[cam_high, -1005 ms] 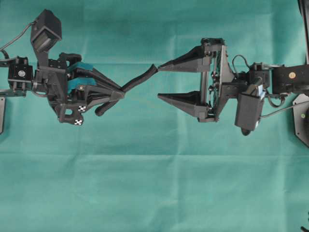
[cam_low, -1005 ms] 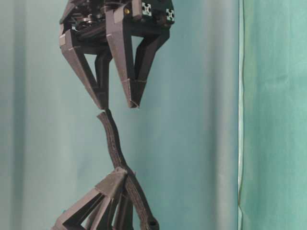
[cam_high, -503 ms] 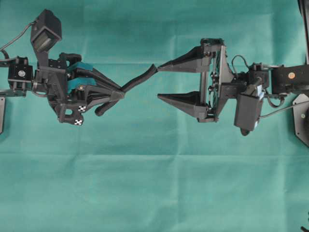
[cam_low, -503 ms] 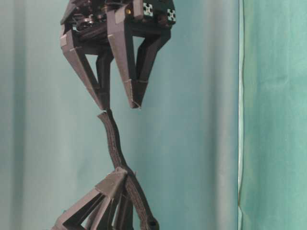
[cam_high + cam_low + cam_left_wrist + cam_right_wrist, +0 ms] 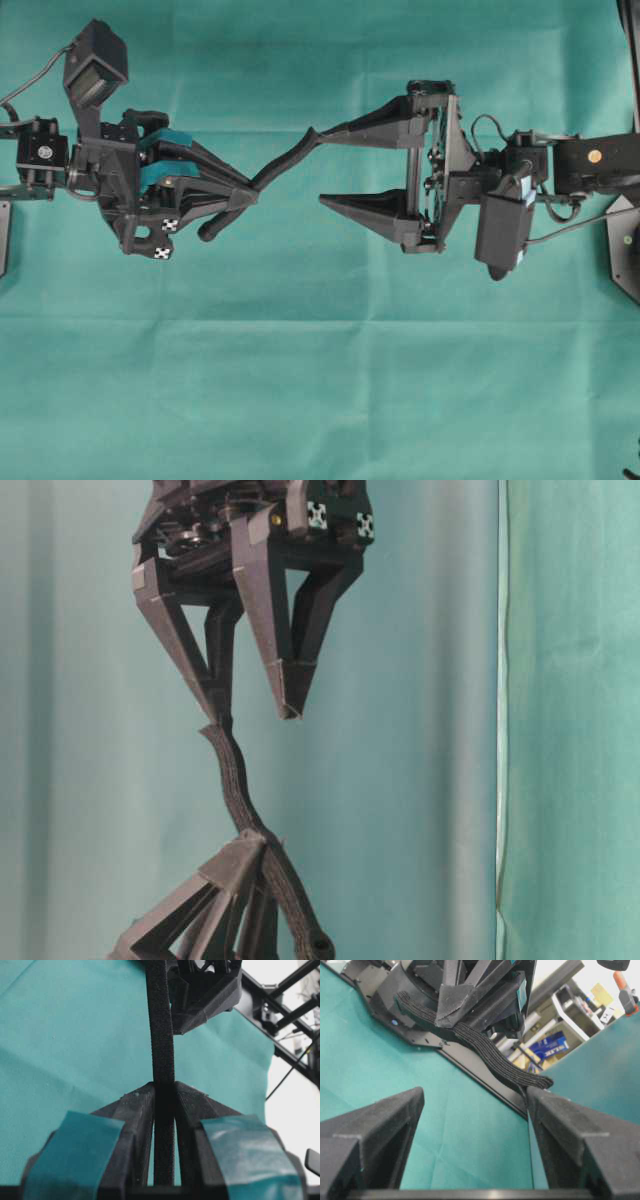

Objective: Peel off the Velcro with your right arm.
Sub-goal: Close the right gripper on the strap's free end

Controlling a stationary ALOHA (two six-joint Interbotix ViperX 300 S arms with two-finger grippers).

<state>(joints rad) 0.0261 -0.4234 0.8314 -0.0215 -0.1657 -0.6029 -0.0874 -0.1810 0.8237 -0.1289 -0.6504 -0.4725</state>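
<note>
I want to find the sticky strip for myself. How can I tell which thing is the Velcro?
Look at the gap between the two black arms above the green cloth. The left hand pinches the middle part of the Velcro, which slants up to a fingertip of the open right hand. It is the only thin, bendy, fuzzy strip; the fingers are stiff and pointed.

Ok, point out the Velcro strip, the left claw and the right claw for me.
Velcro strip (image 5: 288,160), overhead view, middle of the free span.
Left claw (image 5: 250,196), overhead view, shut fingertips clamping the strip.
Right claw (image 5: 322,166), overhead view, midway between its open fingertips.
</note>
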